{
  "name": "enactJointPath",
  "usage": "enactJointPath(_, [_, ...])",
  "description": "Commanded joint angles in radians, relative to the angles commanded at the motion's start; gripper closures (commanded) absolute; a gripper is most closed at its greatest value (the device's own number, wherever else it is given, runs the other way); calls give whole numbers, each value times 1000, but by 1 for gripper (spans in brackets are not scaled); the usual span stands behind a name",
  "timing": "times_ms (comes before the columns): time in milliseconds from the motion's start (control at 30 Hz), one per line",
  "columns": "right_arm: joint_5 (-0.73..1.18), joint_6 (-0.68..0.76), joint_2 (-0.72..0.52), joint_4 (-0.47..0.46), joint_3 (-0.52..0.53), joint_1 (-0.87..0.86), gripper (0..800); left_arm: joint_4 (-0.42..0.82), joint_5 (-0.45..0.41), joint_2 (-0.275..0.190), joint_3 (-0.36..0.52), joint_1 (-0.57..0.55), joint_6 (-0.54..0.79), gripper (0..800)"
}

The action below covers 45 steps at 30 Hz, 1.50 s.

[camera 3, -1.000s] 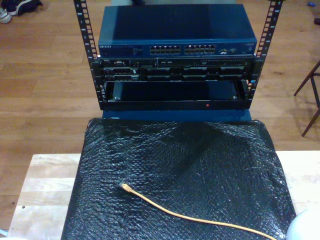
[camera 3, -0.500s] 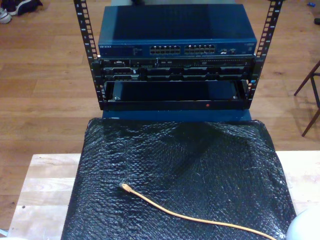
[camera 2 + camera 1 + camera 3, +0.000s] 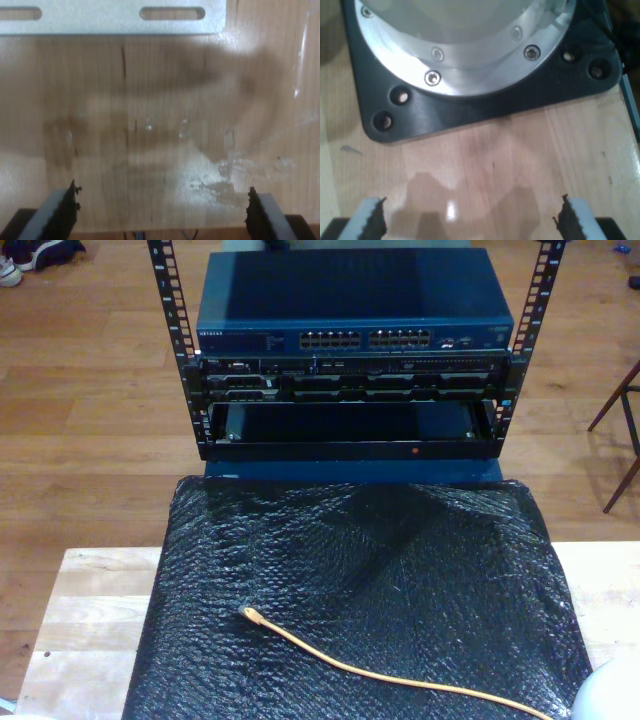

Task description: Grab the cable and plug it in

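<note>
Cable [image 3: 380, 675] loose on black wrap [image 3: 400, 570], seemingly.

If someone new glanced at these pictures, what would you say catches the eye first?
Probably the yellow-orange cable, lying loose across the black bubble-wrap mat at the near end of the exterior view, its plug end toward that view's left. Beyond the mat stands a rack carrying a blue network switch with two rows of ports.

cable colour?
Yellow-orange cable, clearest in the exterior view against the black mat.
</note>
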Motion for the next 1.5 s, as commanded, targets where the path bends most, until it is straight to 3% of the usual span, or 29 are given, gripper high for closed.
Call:
enactJointPath(233, [61, -2, -29, -5, -32, 2, 1, 8, 26, -18, -21, 0, -2, 0])
enactJointPath(467, [238, 0, -29, -5, -147, 2, 1, 8, 124, -26, -69, 0, -12, 0])
enactJointPath(567, [308, 11, -29, -3, -199, 2, 1, 11, 132, -57, -78, 2, -41, 0])
enactJointPath(700, [393, 52, -29, -3, -261, 2, 1, 32, 150, -107, -84, 0, -68, 0])
enactJointPath(1033, [522, 255, -20, 6, -407, 3, 1, 29, 327, -101, -209, -15, -130, 0])
enactJointPath(1300, [580, 419, -8, 8, -491, 40, 1, 28, 477, -103, -308, -193, -316, 0])
enactJointPath(1500, [589, 595, 35, 9, -560, 152, 1, -14, 511, -101, -359, -348, -496, 0])
